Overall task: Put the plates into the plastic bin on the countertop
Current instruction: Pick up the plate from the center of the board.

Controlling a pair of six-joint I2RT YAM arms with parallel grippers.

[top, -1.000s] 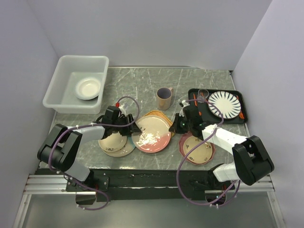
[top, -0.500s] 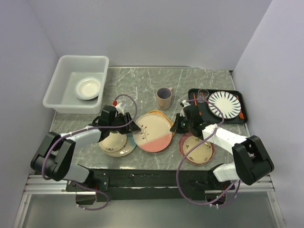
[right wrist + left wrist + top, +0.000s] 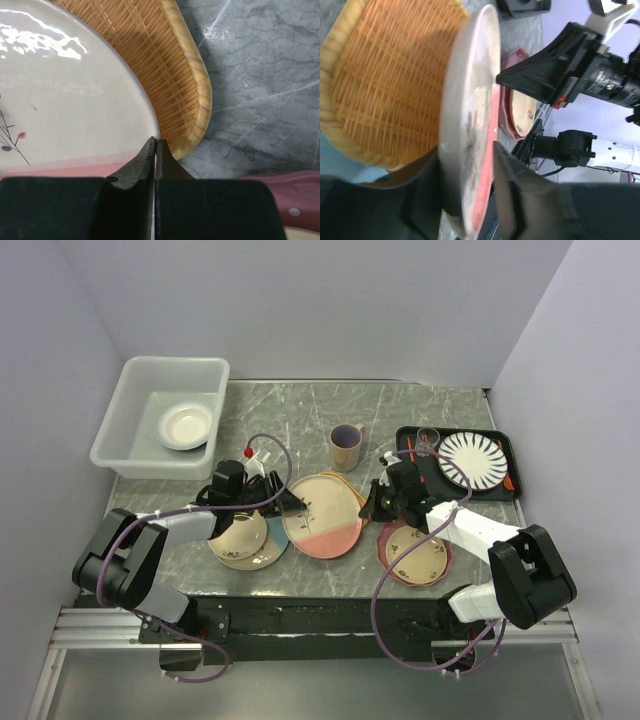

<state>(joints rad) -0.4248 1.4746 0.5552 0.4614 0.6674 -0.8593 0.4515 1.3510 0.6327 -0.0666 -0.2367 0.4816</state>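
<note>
My left gripper [image 3: 287, 505] is shut on the left rim of the cream-and-pink plate [image 3: 325, 520] and holds that edge tilted up. In the left wrist view the plate [image 3: 470, 120] stands edge-on between my fingers [image 3: 517, 195]. My right gripper [image 3: 372, 503] is shut, its tips [image 3: 156, 150] against the plate's right rim [image 3: 75, 100]. The plastic bin [image 3: 130, 430] stands at the back left with a small cream plate [image 3: 186, 425] in it. A stack of cream plates [image 3: 240, 538] lies under my left arm. A pink scalloped dotted plate [image 3: 415, 552] lies at the front right.
A wicker charger [image 3: 342, 481] lies under the held plate and shows in both wrist views [image 3: 385, 85] [image 3: 180, 85]. A beige mug [image 3: 346, 446] stands behind it. A black tray [image 3: 505, 490] at the right holds a striped plate [image 3: 472, 460].
My left gripper has closed on the plate's left rim and tipped that edge up, shifting the plate slightly. My right arm has not moved.
</note>
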